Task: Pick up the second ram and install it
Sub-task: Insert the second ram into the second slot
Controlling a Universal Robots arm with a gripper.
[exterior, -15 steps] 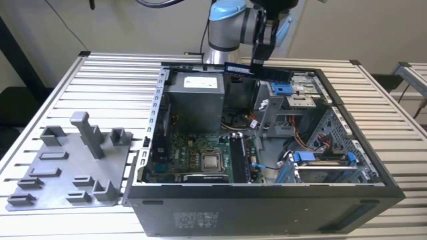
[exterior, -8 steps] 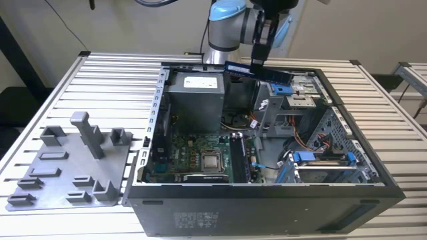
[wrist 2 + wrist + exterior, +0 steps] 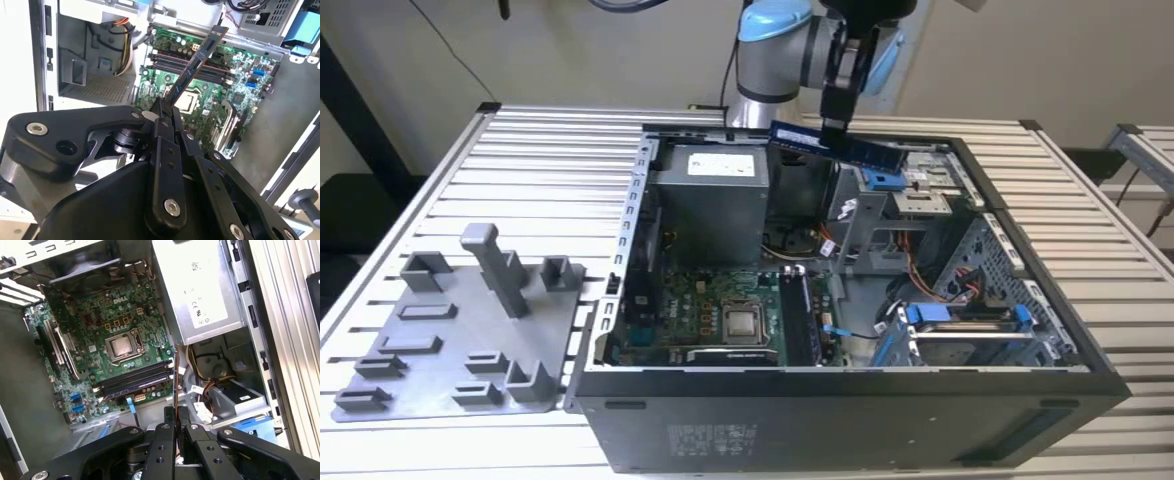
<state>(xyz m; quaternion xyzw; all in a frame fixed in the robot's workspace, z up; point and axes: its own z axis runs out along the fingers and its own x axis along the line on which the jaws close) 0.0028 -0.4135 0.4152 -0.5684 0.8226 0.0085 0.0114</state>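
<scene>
Clamping second ram [image 3: 843, 148], fingers [image 3: 162, 131] above motherboard [image 3: 700, 300], power supply [image 3: 711, 205] beside.

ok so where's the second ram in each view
exterior view: second ram held in the claw, above the open case.
second wrist view: second ram juts from the claw over the green motherboard.
first wrist view: second ram edge-on, a thin strip near the black slots.
shared landmark: silver processor.

table [image 3: 547, 150]: bears computer case [image 3: 854, 410] and fixture plate [image 3: 440, 350]
fixture plate: exterior view's left of the case
motherboard [image 3: 707, 300]: in the case, power supply [image 3: 714, 195] beyond it
second ram [image 3: 857, 149]: clamped in gripper [image 3: 833, 128], over the case
</scene>
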